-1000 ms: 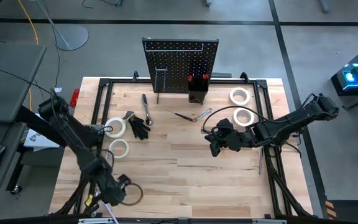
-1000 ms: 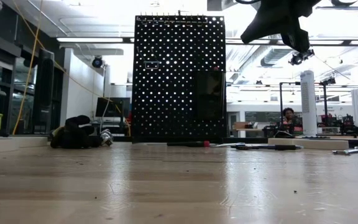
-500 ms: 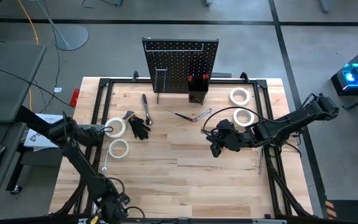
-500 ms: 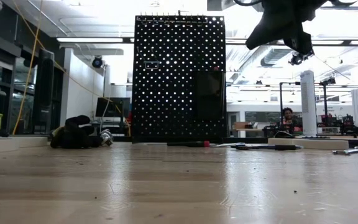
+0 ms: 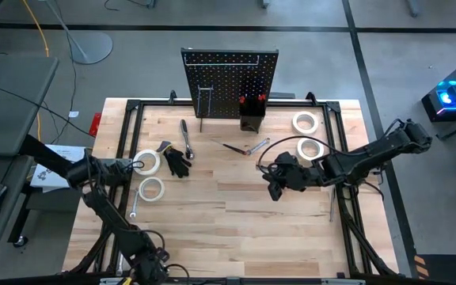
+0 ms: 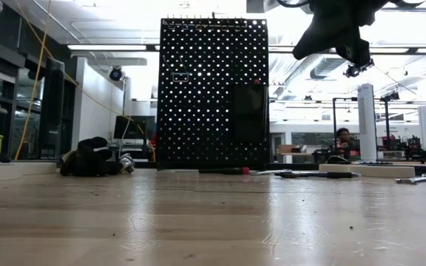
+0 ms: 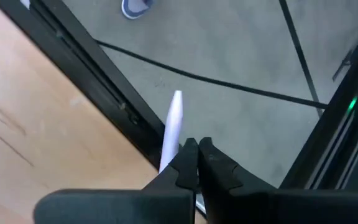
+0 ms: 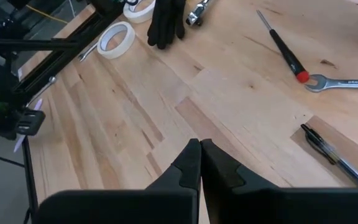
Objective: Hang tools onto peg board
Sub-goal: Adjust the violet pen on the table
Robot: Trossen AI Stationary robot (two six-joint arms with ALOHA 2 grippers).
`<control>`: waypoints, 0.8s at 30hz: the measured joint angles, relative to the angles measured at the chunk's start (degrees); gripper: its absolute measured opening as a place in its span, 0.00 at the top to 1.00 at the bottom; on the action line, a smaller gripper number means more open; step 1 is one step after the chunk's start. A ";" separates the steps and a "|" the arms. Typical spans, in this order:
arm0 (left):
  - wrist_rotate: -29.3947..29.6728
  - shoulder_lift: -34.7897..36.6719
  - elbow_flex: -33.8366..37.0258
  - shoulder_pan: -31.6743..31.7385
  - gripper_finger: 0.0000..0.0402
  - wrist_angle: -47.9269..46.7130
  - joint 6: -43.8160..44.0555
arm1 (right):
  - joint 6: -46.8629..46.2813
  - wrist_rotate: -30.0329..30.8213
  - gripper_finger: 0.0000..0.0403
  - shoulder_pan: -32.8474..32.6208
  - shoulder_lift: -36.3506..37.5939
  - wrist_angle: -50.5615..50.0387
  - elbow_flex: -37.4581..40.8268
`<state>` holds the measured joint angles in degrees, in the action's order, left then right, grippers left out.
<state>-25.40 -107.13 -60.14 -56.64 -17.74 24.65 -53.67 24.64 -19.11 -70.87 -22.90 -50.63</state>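
Tools lie scattered over the pale butcher-block wooden desk (image 5: 236, 214), which is edged by a black metal frame and stands on a grey concrete floor (image 5: 418, 47) crossed by dark lines and cables. At the desk's far edge stands the upright black perforated peg board (image 5: 230, 79), carrying metal hooks and a small black bin (image 5: 251, 120) with red-tipped handles showing above it. In the high view four white tape rolls can be counted: two on the left side (image 5: 147, 162) (image 5: 152, 188) and two on the right (image 5: 305, 122) (image 5: 313, 148). Beside the left rolls lie black work gloves (image 5: 178, 161) and a silver wrench (image 5: 184, 131); another small silver wrench (image 5: 133, 205) lies by the left frame rail. Near the middle lie a slim dark red-tipped screwdriver (image 5: 233, 148) and a silver open-ended wrench (image 5: 258, 146), close together. The right wrist view also shows a dark pen-like tool (image 8: 328, 154) on the wood. The right gripper (image 5: 273, 185) hovers over the middle-right of the desk with its jaws clenched on nothing. The left gripper (image 7: 196, 163) hangs beyond the near-left corner of the desk, over the floor, its jaws likewise clenched and empty. Across the desk, the low view shows a bright workshop with ceiling strip lights, monitors and a person (image 6: 341, 137) seated far off.
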 joint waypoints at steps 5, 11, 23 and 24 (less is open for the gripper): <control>0.26 0.00 0.02 1.20 1.00 -1.45 -3.68 | 0.16 -0.78 1.00 -0.01 0.00 -0.01 0.00; 4.68 0.02 0.00 5.91 1.00 -8.81 -11.39 | 0.16 -1.14 1.00 0.00 0.00 -0.26 0.00; 4.31 7.42 2.26 6.66 1.00 -17.89 -11.43 | 2.93 -4.12 1.00 0.30 0.00 -0.92 0.02; 3.78 7.74 3.36 5.32 1.00 -18.20 -10.89 | 3.29 -4.14 1.00 0.47 0.00 -0.85 0.02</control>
<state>-21.62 -99.40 -56.78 -51.32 -35.94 13.76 -50.38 20.50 -18.65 -70.87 -23.75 -50.61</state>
